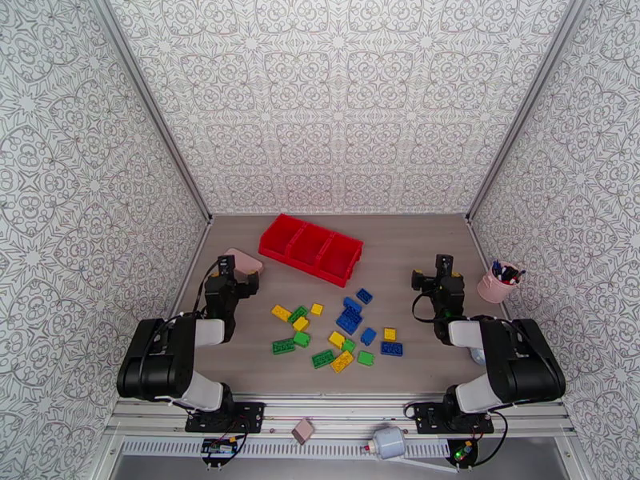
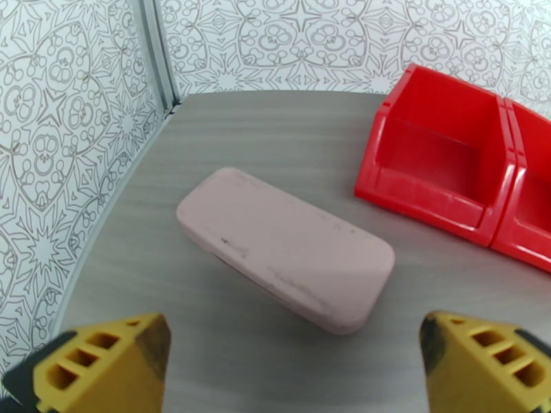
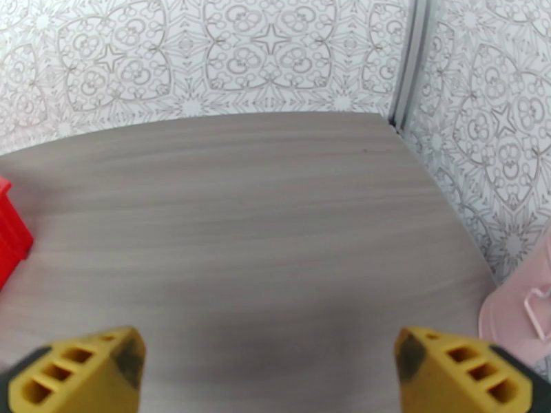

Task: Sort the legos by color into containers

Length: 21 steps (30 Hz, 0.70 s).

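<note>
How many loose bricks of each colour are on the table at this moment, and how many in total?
Blue bricks: 5
Green bricks: 6
Yellow bricks: 6
Total: 17, all lying on the table, none in the red tray.

I am finding no text, label, brand or number that I can read. The studs on the legos are showing too small to make out any mark, and the pink block is showing only dark scuffs.
</note>
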Available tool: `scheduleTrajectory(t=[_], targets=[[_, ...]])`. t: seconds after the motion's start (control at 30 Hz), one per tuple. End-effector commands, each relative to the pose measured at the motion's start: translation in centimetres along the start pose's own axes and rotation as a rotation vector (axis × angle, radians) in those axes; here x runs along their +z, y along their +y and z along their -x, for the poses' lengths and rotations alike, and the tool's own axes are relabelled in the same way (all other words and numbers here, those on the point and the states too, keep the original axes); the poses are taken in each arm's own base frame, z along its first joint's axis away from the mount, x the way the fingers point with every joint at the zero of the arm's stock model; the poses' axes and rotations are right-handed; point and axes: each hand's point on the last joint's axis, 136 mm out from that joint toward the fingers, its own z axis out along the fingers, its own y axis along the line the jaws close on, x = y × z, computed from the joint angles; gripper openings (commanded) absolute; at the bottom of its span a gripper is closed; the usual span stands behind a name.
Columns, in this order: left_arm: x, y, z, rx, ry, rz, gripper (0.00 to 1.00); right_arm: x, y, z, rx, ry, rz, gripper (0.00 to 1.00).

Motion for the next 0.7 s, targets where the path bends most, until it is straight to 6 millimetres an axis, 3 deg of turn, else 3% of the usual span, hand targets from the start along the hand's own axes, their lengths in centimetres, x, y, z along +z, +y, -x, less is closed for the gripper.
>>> scheduleTrajectory(t=[0.0,0.67], targets=[[0.16,-0.22,0.20,-0.005,0.000,-0.010,1.00,0.15,0.26,0.48,-0.009,-0.010,0.016,1.00],[0.15,-0.20,0.21,-0.004,0.000,-0.010,1.00,-0.04,0.30,0.61,-0.011,-0.019,0.019,1.00]])
